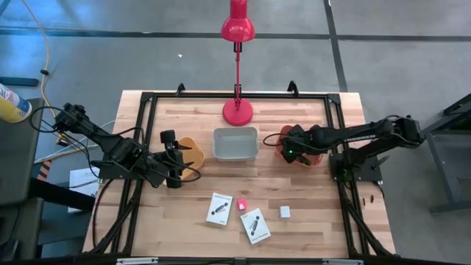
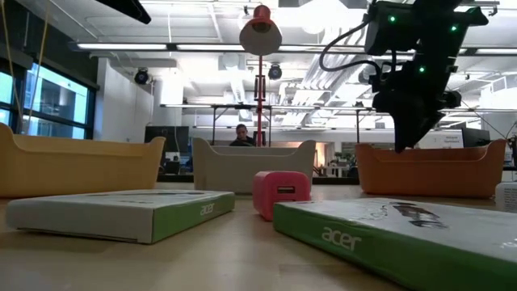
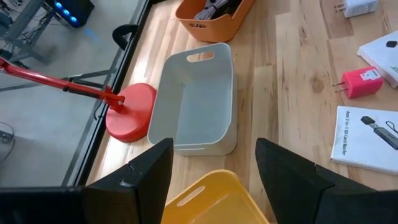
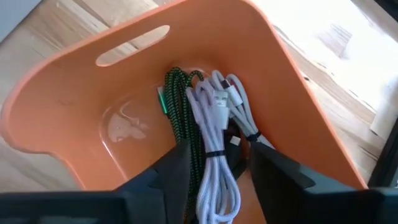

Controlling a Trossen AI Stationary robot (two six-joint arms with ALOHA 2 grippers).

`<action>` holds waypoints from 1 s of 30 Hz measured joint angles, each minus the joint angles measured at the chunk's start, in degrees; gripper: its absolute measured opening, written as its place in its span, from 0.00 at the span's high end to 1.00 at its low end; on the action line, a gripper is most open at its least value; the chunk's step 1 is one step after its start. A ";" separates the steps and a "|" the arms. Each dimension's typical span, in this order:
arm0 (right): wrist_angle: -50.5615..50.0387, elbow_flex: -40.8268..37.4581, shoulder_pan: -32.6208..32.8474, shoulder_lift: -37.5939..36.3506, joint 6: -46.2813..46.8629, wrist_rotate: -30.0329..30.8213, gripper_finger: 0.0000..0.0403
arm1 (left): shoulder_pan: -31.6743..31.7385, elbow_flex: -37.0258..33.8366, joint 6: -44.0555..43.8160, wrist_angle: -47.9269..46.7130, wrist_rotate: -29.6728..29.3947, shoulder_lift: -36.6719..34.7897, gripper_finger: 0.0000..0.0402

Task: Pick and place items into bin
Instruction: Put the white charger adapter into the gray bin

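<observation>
Right gripper is held over the orange bin, jaws apart, white cable inside. Withdrawal should be straight up, unsnagged. Left gripper waits, jaws apart.

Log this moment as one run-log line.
right gripper: over orange bin, jaws open, white cable in bin | left gripper: open, over yellow bin | gray bin: empty

The right arm is reaching in from the bench's right edge, its wrist tipped downward, and the right gripper is hanging with its fingers parted. The left arm is waiting bent at the left side, its left gripper holding its fingers apart.
</observation>
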 joint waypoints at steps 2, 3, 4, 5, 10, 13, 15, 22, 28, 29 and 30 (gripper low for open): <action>0.18 0.00 0.06 -0.02 0.01 -0.21 0.58 | 0.00 -0.02 0.00 0.26 0.00 0.00 0.46; 0.23 0.00 0.06 -0.07 0.05 -0.45 0.57 | 0.01 0.00 0.00 0.56 -0.01 0.00 0.46; 0.21 0.00 0.06 -0.10 0.27 -0.50 0.56 | 0.00 -0.01 -0.02 1.00 0.00 0.00 0.46; 0.21 0.00 0.06 -0.16 0.43 -0.51 0.54 | 0.01 -0.01 -0.02 1.90 0.10 0.00 0.46; 0.96 0.00 0.50 -2.48 0.42 -0.38 0.51 | 0.06 0.01 0.26 3.78 3.99 0.00 0.46; 1.03 0.00 1.64 -5.30 0.40 0.50 0.50 | 0.04 0.03 1.41 3.09 8.58 0.53 0.46; 1.11 0.00 2.68 -7.46 -0.26 0.95 0.50 | 0.02 0.01 2.17 2.86 12.30 0.59 0.46; 8.26 0.02 8.44 -14.78 -6.63 -1.39 0.52 | 0.02 0.09 3.04 3.74 18.72 2.01 0.46; 21.13 0.04 15.10 -16.17 -12.81 -3.74 0.55 | 0.04 -0.04 4.93 7.06 18.94 4.74 0.46; 22.34 0.07 16.19 -16.10 -13.01 -3.89 0.55 | 0.02 -0.01 5.84 8.86 18.92 5.60 0.46; 23.03 0.09 17.36 -16.01 -13.06 -4.27 0.56 | 0.02 0.09 6.54 10.55 18.93 6.44 0.46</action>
